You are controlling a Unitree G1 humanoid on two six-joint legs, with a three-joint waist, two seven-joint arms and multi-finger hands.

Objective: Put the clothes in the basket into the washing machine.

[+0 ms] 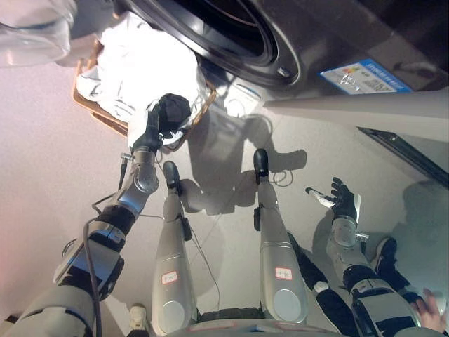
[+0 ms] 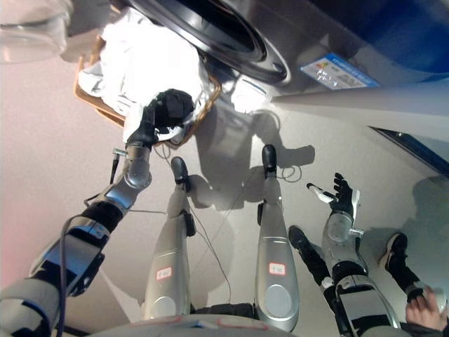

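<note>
A wicker basket (image 1: 90, 107) heaped with white clothes (image 1: 144, 67) stands on the floor at the upper left, just below the washing machine's round open drum (image 1: 224, 28). A dark garment (image 1: 174, 111) lies at the near edge of the heap. My left hand (image 1: 149, 133) reaches up to the basket's near rim and grips the dark garment. My right hand (image 1: 342, 200) hangs at the lower right over bare floor, far from the basket, open with fingers spread and nothing in it.
The washer's glass door (image 1: 35, 28) swings out at the top left. A small white object (image 1: 242, 100) lies on the floor by the machine's base. A person's dark shoes (image 2: 396, 249) and hand (image 2: 424, 302) show at the lower right, close to my right arm.
</note>
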